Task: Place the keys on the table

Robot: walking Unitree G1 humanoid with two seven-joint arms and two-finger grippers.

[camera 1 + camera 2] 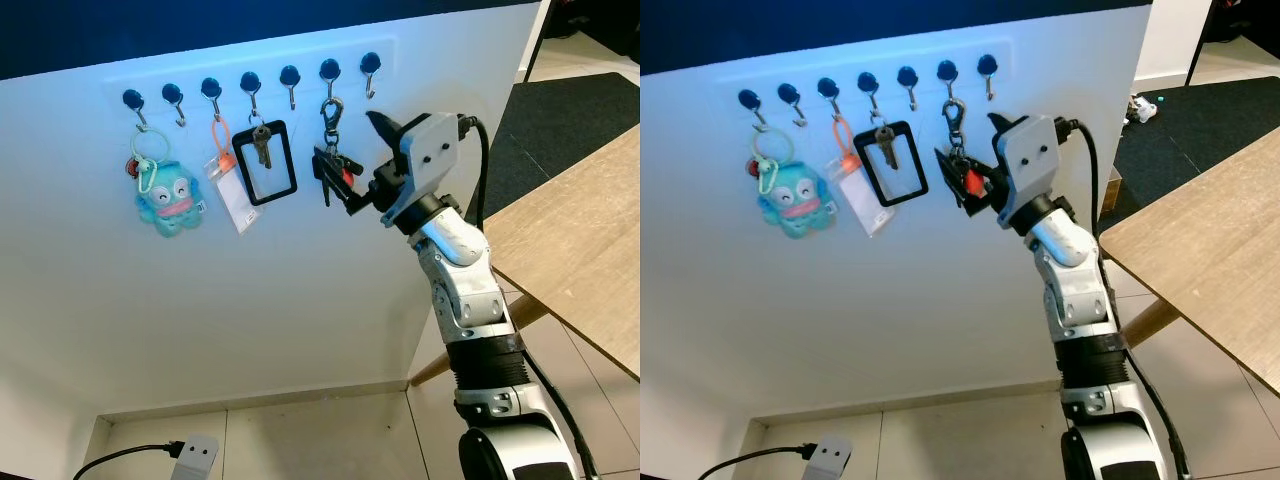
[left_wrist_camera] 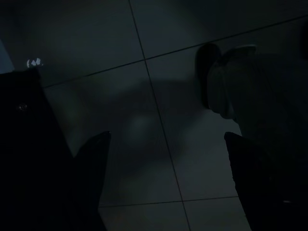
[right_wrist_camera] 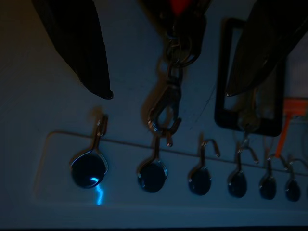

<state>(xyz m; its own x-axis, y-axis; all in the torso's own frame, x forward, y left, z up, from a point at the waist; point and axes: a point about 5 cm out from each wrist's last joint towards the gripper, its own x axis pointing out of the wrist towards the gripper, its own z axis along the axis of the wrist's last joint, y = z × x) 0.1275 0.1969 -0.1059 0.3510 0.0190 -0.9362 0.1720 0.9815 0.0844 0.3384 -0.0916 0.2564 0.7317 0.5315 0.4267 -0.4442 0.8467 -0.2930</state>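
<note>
A bunch of dark keys with a red tag point(image 1: 333, 172) hangs by a metal clasp point(image 1: 331, 115) from a hook on the white wall panel. My right gripper point(image 1: 358, 165) is raised to it and stands open, one black finger on each side of the bunch. In the right wrist view the clasp point(image 3: 166, 113) is caught on its hook between the spread fingertips point(image 3: 101, 89). The wooden table point(image 1: 585, 235) stands to the right. My left gripper point(image 2: 166, 144) hangs open in the dark above floor tiles.
Other hooks in the row carry a teal plush keychain point(image 1: 166, 202), an orange-strapped card sleeve point(image 1: 230, 190) and a black frame with a key point(image 1: 265, 160). My left gripper's housing is above the floor below. A dark rug point(image 1: 575, 110) lies beyond the table.
</note>
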